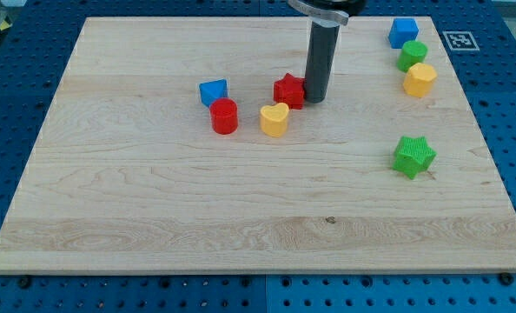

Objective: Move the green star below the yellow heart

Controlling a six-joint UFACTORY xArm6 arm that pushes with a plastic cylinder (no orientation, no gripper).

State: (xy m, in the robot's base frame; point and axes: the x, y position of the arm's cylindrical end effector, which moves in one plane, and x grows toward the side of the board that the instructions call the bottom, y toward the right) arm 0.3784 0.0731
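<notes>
Green star (413, 156) well right of yellow heart (274, 120); my tip (315, 100) touching red star (288, 91).

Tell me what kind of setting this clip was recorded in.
Probably a robotics lab bench: a wooden board lies on a blue perforated table, a printed marker tag sits at its corner, and my tip stands beside the red star.

Wooden board (154, 209) carries green star (413, 156), yellow heart (274, 119), red star (288, 90).
</notes>
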